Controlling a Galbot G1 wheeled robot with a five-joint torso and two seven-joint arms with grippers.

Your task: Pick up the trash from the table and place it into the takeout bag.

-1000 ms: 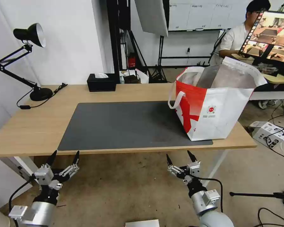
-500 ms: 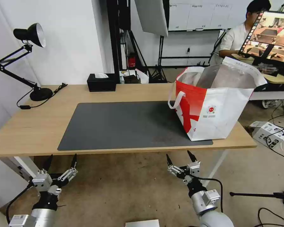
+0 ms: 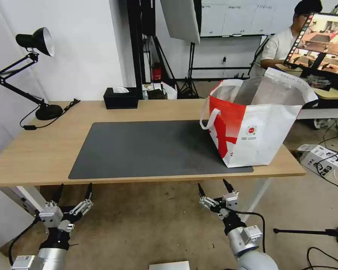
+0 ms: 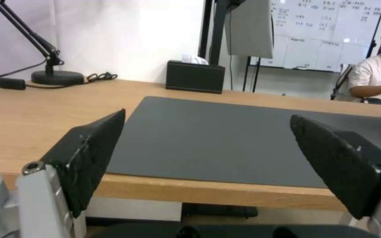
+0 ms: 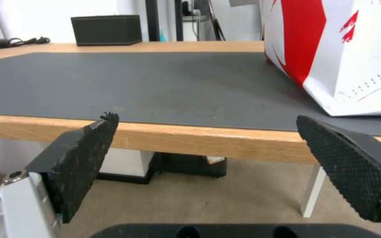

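Found the left gripper (image 3: 74,187) low in front of the table (image 3: 37,150), a little above the level of its near edge and apart from it. Saw its black fingers (image 4: 89,155) spread wide with nothing between them. Found the right gripper (image 3: 213,185) at a similar height, also before the near edge, released in the same way, its pads (image 5: 80,158) far from each other and holding nothing.

Saw the takeout bag (image 3: 259,135) upright on the right end of the table, its base partly on the dark grey mat (image 3: 150,150), its mouth open and the foil lining visible. Could not look down to the bottom of the bag, so could not tell what trash lay inside. Noted the black tissue box (image 3: 121,98) at the far edge, not a part of the job.

Judged the collecting as finished or very near to it. Thought it best to hold both arms low and away from the wooden edge. For any further reach, considered it wise to rise higher above the table first, then to come over the bag mouth from above, without pushing the soft wall or catching a strap.
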